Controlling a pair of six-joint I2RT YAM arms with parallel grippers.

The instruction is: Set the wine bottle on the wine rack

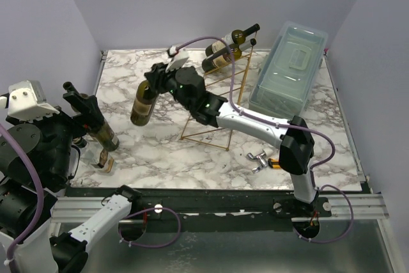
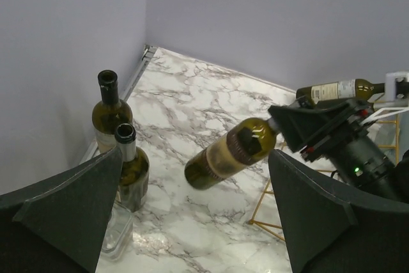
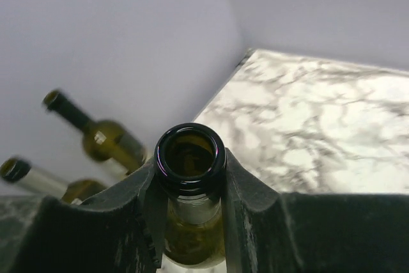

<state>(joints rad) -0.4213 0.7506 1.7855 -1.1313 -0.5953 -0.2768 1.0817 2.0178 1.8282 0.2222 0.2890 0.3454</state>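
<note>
the wine bottle (image 1: 143,103) hangs tilted, off the marble table (image 1: 160,158), just left of the wine rack (image 1: 231,78). the right gripper (image 3: 190,183) is clamped on its neck just under the open mouth. two bottles (image 1: 233,46) already lie on the rack's top rungs. farther left of the rack, the left gripper (image 2: 195,158) stands wide apart and empty, beside two upright bottles (image 2: 108,116).

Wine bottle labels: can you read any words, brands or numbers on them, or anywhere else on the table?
No text can be read in any view.
Held wine bottle: dark-and-tan label, print blurred.
Bottle lying at the back: cream label, print too small.
Rear standing bottle: pale label, unreadable.
Front standing bottle: no print visible.
</note>
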